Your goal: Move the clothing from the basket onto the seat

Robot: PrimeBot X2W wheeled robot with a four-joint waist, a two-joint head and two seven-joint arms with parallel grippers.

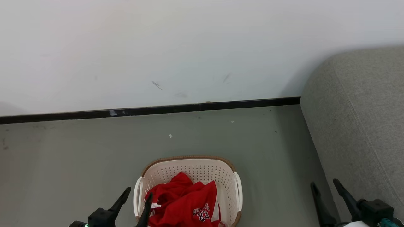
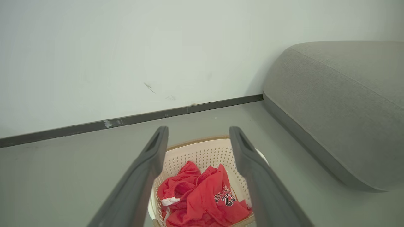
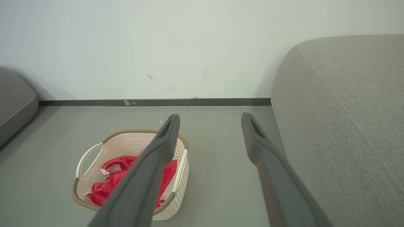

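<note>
The clothing (image 1: 186, 201) lay crumpled in the basket (image 1: 195, 167) on the floor (image 1: 79, 157), left of the seat (image 1: 356, 126) and apart from it. The left jaws stood spread and empty by the basket's left rim. The right jaws, also spread and empty, hung beside the seat.

My head camera looks forward and steeply down. The basket (image 1: 189, 157) sits at the bottom centre of its view and the seat (image 1: 356, 126) at the right edge. My left wrist camera sights along my left claw (image 2: 199, 130), close above the same basket. My right wrist camera sights along my right claw (image 3: 210, 116) from farther right, beside the seat, with the basket at lower left. All three face the wall (image 1: 189, 47) and share the basket, seat and floor (image 1: 63, 164).
</note>
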